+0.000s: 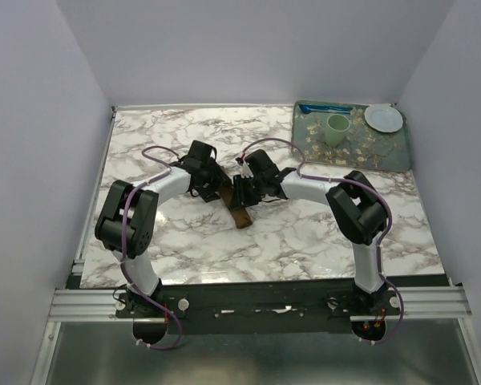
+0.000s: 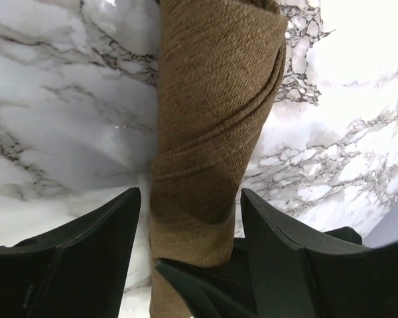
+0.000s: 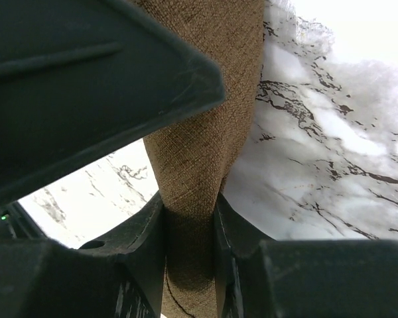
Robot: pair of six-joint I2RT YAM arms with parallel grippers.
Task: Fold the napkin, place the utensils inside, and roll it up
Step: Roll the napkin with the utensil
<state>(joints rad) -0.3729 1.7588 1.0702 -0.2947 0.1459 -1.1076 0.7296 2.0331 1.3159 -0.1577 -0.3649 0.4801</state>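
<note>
The brown napkin lies as a tight roll on the marble table, near its middle. In the left wrist view the napkin roll runs up between my fingers. My left gripper straddles it, open, with a thin gap on each side. My right gripper is shut on the napkin roll, both pads pressed into the cloth. Seen from above, the left gripper and the right gripper meet over the roll's middle. No utensils can be seen in the roll.
A patterned tray sits at the back right with a green cup, a white plate and a bright blue utensil. White walls close in the table on three sides. The left gripper's body fills the upper left of the right wrist view.
</note>
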